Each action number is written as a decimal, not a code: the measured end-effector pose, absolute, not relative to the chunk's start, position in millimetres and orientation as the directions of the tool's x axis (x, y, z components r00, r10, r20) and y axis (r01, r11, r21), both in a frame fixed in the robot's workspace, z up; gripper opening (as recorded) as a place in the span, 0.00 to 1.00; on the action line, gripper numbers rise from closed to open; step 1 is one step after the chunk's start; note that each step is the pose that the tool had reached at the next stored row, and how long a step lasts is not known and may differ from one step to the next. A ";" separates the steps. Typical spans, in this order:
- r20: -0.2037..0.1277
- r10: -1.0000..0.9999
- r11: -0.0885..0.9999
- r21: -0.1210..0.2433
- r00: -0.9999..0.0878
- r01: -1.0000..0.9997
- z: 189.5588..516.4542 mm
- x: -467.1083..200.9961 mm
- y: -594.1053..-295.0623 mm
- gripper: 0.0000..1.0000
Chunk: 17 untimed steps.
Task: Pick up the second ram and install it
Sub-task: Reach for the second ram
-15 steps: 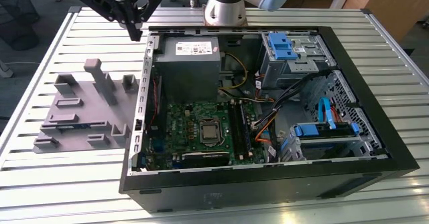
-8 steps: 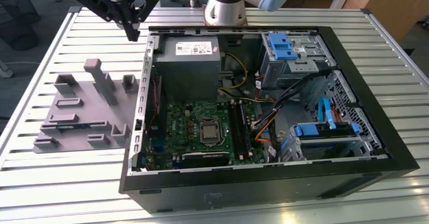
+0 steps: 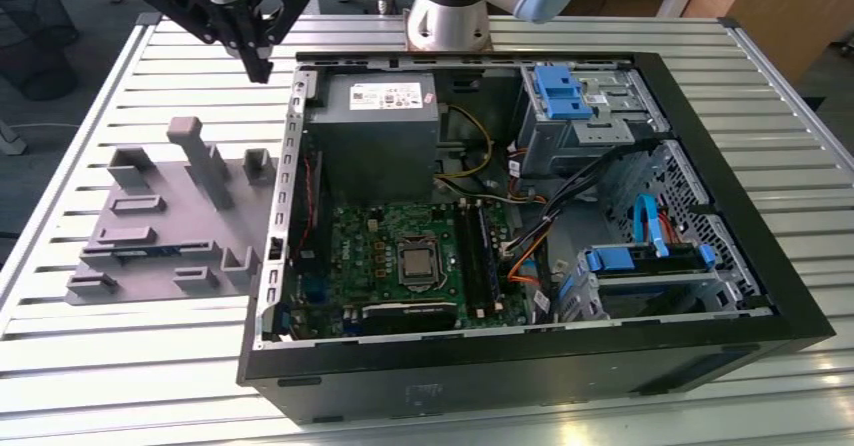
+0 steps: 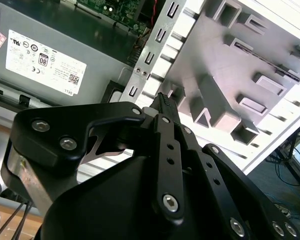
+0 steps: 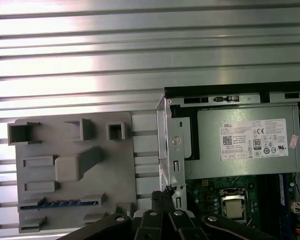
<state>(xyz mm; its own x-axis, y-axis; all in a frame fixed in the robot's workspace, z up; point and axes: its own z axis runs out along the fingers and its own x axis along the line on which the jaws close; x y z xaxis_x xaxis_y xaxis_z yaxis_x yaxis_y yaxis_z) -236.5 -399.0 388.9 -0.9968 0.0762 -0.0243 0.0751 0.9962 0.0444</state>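
Closest is the end effector, closed on nothing, above the desk beside the computer case. The second ram sits in a slot of the grey holder; it seems light, stiff and fragile, best pinched across its upper edge

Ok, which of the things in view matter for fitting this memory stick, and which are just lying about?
Job in hand:
blue-green flat memory stick, sitting in the grey plastic holder tray
long black motherboard memory slots
black end effector

Just there:
grey metal power supply box
bright blue plastic drive-bay clips
silver square processor socket
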 end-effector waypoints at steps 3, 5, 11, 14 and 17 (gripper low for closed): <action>-0.024 0.076 0.996 0.044 -0.997 0.075 388.7 -238.2 -398.9 0.11; -0.024 0.076 0.996 0.044 -0.997 0.075 388.6 -239.2 -398.9 0.11; -0.024 0.076 0.996 0.044 -0.997 0.075 388.4 -242.4 -398.9 0.11; -0.024 0.076 0.996 0.044 -0.997 0.075 388.2 -244.1 -398.9 0.11; -0.024 0.076 0.996 0.044 -0.997 0.075 388.1 -245.7 -398.9 0.11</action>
